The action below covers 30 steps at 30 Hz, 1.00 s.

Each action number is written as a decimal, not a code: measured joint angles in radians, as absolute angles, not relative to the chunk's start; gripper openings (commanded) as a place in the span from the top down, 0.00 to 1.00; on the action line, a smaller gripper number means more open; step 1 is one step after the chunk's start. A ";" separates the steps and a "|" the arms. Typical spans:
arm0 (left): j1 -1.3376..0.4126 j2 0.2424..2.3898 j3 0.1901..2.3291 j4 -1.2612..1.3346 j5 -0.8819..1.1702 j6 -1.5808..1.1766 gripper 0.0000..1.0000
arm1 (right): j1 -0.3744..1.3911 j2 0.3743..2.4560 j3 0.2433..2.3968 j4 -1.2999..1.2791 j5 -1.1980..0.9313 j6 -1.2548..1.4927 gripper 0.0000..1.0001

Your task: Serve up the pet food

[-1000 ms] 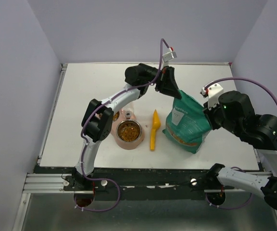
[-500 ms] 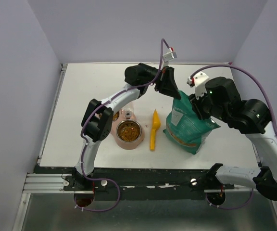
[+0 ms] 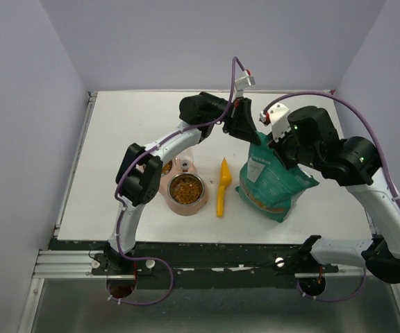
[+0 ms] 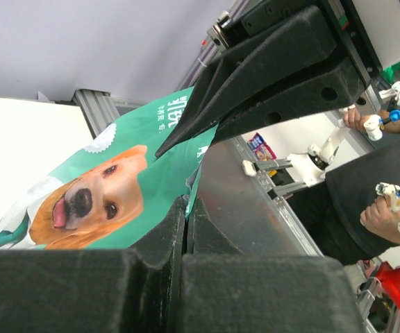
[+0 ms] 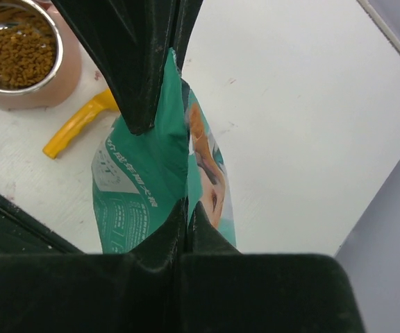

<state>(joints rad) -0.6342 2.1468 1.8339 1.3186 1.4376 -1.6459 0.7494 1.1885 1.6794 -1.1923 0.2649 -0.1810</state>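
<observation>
White arm links (image 3: pixel 168 142), bulky black joints (image 3: pixel 137 175), looping purple cables (image 3: pixel 234 67), small green light (image 3: pixel 294 127), matte black wedge fingers (image 4: pixel 276 69)

Probably lab, walled test table (image 3: pixel 117 180), aluminium rail (image 3: pixel 68 263)

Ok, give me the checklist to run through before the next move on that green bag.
1. Grip of the left gripper on the top edge of the bag: ok, shut on it.
2. Grip of the right gripper on that same edge: ok, shut on it.
3. The bag stands on the table, not tipped: ok.
4. The bowl holds pet food: ok.
5. The scoop lies between bowl and bag, held by neither gripper: ok.
6. Bag mouth open or closed: cannot tell.
</observation>
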 measured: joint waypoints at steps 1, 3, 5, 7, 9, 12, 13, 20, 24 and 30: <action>-0.633 2.143 1.831 1.320 1.438 -1.646 1.00 | 0.749 1.188 1.691 -1.209 0.245 -0.180 1.00; -0.640 2.136 1.829 1.322 1.442 -1.645 1.00 | 0.744 1.189 1.719 -1.248 0.204 -0.172 1.00; -0.646 2.131 1.829 1.328 1.449 -1.645 1.00 | 0.742 1.188 1.730 -1.271 0.166 -0.159 1.00; -0.648 2.131 1.830 1.333 1.456 -1.645 1.00 | 0.741 1.185 1.731 -1.278 0.139 -0.148 0.93; -0.648 2.131 1.831 1.333 1.465 -1.650 1.00 | 0.739 1.184 1.731 -1.281 0.129 -0.128 0.65; -0.640 2.132 1.836 1.332 1.477 -1.650 1.00 | 0.740 1.172 1.737 -1.267 0.142 -0.090 0.34; -0.636 2.132 1.836 1.330 1.478 -1.650 1.00 | 0.740 1.164 1.743 -1.261 0.149 -0.082 0.34; -0.638 2.132 1.834 1.329 1.477 -1.645 1.00 | 0.741 1.200 1.768 -1.209 0.167 -0.061 0.40; -0.639 2.132 1.834 1.329 1.476 -1.642 1.00 | 0.741 1.280 1.768 -1.186 0.178 -0.088 0.94; -0.633 2.132 1.833 1.322 1.468 -1.591 1.00 | 0.754 1.307 1.779 -1.190 0.189 -0.104 1.00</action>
